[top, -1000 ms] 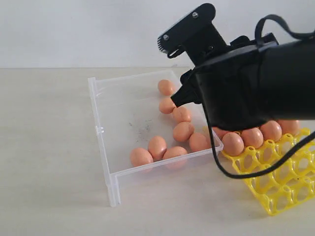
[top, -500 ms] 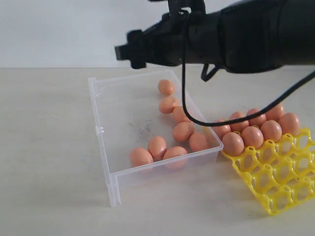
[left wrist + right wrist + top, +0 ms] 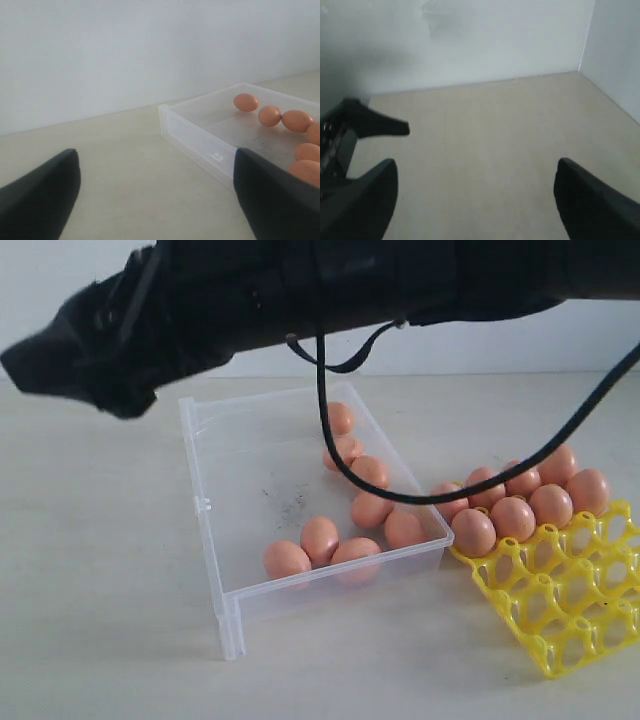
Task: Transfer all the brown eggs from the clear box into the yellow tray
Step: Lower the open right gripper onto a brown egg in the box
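Several brown eggs (image 3: 371,508) lie along the right side and front of the clear box (image 3: 200,490). Several more sit in the back rows of the yellow tray (image 3: 560,610). A black arm (image 3: 300,290) crosses the top of the exterior view, and its blurred end (image 3: 80,365) hangs left of the box. My right gripper (image 3: 476,161) is open over bare table, holding nothing. My left gripper (image 3: 155,152) is open and empty beside the clear box (image 3: 200,135), with eggs (image 3: 269,115) visible inside.
A black cable (image 3: 330,440) droops from the arm over the box's right side. A white wall (image 3: 500,340) backs the beige table (image 3: 100,590). A second black arm part (image 3: 365,125) shows at the edge of the right wrist view.
The black arm has swung from above the yellow tray leftward across the box, uncovering the tray's eggs. The eggs in the box have not moved.
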